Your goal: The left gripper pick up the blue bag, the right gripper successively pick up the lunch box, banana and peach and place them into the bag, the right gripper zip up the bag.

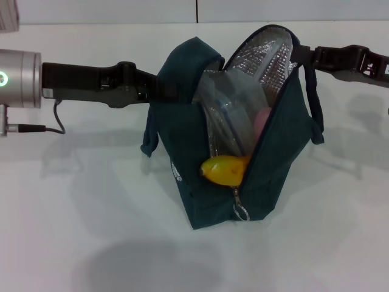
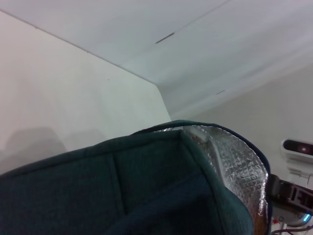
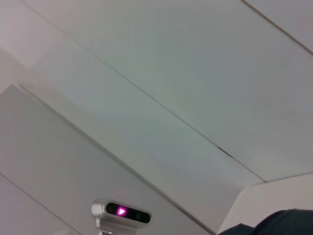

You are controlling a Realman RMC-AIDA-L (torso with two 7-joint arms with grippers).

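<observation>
Here, blue bag (image 1: 279, 152) unzipped, banana (image 1: 226, 170) protruding.

A white table (image 1: 91, 243) carries the scene, its far edge meeting a pale wall. The only thing held up over it is the blue bag (image 1: 200, 201), upright near the middle, its base clear of the surface and its ring zip pull hanging above the tabletop at the front. Soft shadows of the bag and the arms fall across the white top around it.
</observation>
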